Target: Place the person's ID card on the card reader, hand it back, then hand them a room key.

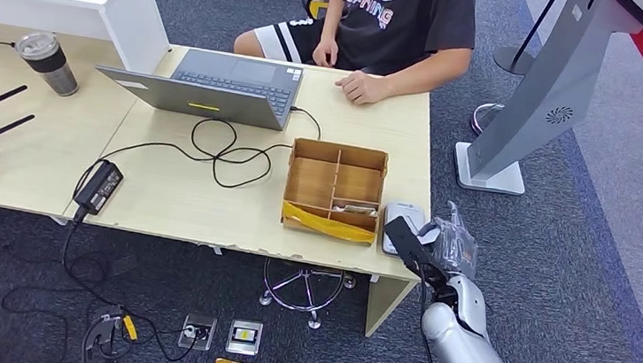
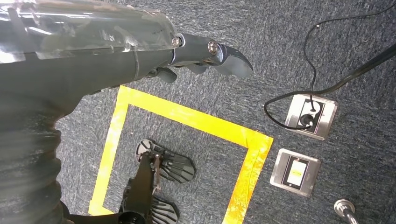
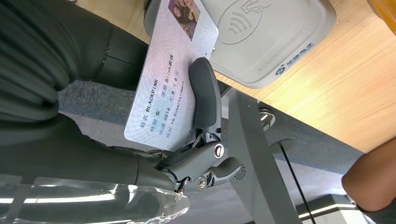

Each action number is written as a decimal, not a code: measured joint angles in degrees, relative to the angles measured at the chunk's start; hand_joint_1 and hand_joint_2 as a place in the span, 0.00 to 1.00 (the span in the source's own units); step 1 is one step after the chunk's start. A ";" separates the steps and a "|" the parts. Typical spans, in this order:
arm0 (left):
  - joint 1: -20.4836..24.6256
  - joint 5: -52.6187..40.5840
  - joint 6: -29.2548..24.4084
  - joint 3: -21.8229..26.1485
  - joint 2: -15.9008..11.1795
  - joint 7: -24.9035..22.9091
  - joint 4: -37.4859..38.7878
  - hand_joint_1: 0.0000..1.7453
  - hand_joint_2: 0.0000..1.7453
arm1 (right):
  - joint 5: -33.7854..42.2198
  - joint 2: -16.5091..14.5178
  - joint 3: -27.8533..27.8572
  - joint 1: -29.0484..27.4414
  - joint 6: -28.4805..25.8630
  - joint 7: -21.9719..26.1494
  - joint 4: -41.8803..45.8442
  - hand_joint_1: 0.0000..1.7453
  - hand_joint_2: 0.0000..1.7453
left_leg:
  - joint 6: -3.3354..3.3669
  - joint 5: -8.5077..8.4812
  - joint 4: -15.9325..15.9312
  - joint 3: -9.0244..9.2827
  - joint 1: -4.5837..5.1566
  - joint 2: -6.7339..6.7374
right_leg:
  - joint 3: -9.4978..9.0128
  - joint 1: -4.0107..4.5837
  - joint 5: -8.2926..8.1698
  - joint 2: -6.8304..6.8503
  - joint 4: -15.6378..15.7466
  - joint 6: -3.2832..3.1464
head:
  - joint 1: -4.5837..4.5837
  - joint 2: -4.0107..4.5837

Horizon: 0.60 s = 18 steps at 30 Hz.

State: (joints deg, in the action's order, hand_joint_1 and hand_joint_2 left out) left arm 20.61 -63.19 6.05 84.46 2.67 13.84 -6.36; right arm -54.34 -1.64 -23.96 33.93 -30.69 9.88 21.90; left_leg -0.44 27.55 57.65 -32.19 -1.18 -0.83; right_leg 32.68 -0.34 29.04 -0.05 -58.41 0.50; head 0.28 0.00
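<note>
The right hand point(image 3: 187, 140) pinches the ID card point(image 3: 168, 79) between thumb and fingers, in the upper middle of the right wrist frame; the card is pale and glossy, with a small photo at one end and rows of dark print, and its far end overlaps the edge of the white card reader point(image 3: 275, 37). In the head view that reader point(image 1: 404, 218) lies lower right of centre on the wooden table point(image 1: 174, 194), beside a cardboard box point(image 1: 335, 187). The left hand point(image 2: 205, 58), upper middle of its frame, hangs over the carpet with fingers curled in, holding nothing.
</note>
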 joint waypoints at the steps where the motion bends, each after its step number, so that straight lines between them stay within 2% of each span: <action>1: 0.00 0.00 0.00 0.00 0.00 0.00 0.00 0.00 1.00 | 0.00 0.00 0.00 0.00 0.00 0.00 0.00 1.00 1.00 | 0.00 0.00 0.00 0.00 0.00 0.00 | 0.00 0.00 0.00 0.00 0.00 0.00 | 0.00 0.00; 12: -0.12 -0.06 -0.14 0.00 0.00 0.00 0.00 0.00 1.00 | 2.69 0.01 0.02 0.06 -1.12 1.49 0.00 1.00 1.00 | 0.00 0.00 0.00 -0.01 0.00 0.00 | -0.01 0.00 0.00 0.02 0.00 0.00 | 0.00 0.00; 18: -0.28 -0.07 -0.33 0.00 -0.01 0.00 0.00 0.00 1.00 | 11.27 0.11 1.37 1.98 -1.49 6.02 0.34 1.00 1.00 | 0.00 0.00 0.01 -0.03 0.01 0.00 | 0.00 -0.01 -0.01 0.00 -0.01 0.00 | 0.01 0.00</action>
State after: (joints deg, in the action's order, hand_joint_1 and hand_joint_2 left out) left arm 20.33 -63.25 5.73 84.46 2.66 13.84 -6.36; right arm -43.07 -1.53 -22.58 35.91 -32.18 15.89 22.24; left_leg -0.44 27.55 57.66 -32.23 -1.18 -0.83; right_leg 32.68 -0.35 29.03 -0.04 -58.42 0.50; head 0.29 0.00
